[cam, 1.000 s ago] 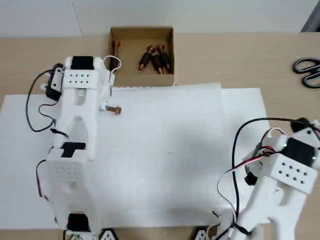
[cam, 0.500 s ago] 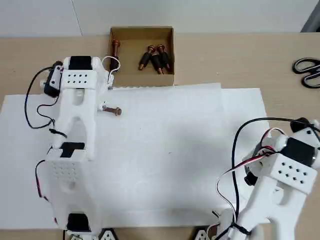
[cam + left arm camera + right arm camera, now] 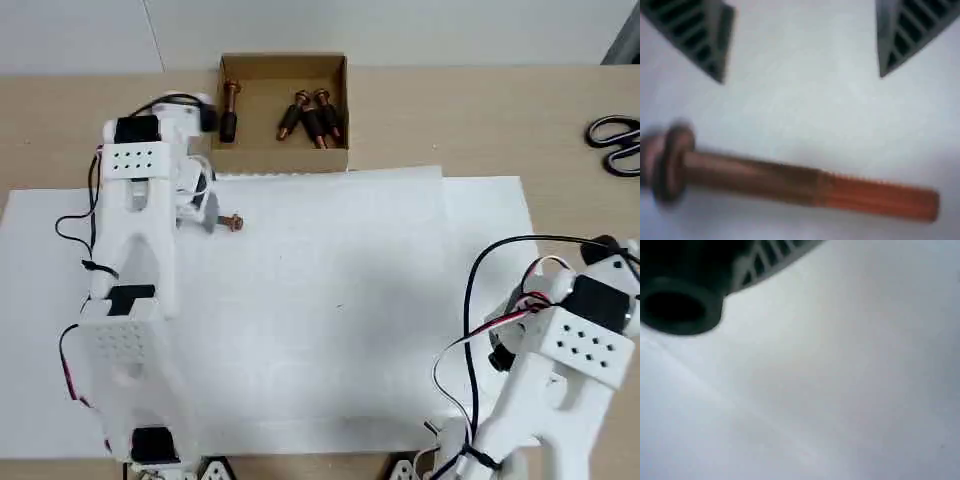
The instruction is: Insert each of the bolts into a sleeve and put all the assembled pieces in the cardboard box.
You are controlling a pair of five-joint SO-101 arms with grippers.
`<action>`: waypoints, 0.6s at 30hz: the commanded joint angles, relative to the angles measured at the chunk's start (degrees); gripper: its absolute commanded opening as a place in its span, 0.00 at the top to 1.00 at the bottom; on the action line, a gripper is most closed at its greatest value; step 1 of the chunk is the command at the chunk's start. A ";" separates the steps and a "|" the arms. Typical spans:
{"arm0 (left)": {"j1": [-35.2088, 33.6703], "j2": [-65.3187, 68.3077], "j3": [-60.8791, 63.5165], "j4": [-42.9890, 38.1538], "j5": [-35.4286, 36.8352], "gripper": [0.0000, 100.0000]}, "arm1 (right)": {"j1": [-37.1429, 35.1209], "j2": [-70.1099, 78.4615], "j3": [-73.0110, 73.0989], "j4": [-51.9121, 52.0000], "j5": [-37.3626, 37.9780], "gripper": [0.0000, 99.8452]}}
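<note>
A copper bolt (image 3: 231,222) (image 3: 790,182) lies flat on the white foam sheet (image 3: 350,300), just below the cardboard box (image 3: 346,100). My left gripper (image 3: 200,212) (image 3: 800,75) hovers over it, open, with both fingertips (image 3: 710,40) short of the shank and nothing between them. Inside the box lie several assembled bolt-and-sleeve pieces (image 3: 310,115), one of them (image 3: 230,105) along the left wall. In the right wrist view, a black sleeve (image 3: 677,310) pokes out from my right gripper (image 3: 500,352), open end toward the camera, low over the sheet at the table's front right.
Scissors (image 3: 615,143) rest on the wooden table at the far right edge. The foam sheet covers most of the table between the two arms.
The left arm has swung to the left and its wrist has turned. The bolt stays where it was on the sheet. The right arm has not moved.
</note>
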 commanded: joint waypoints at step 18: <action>-0.97 7.56 -16.13 1.32 -40.88 0.90 | 0.13 -1.27 -0.53 0.48 -0.62 1.00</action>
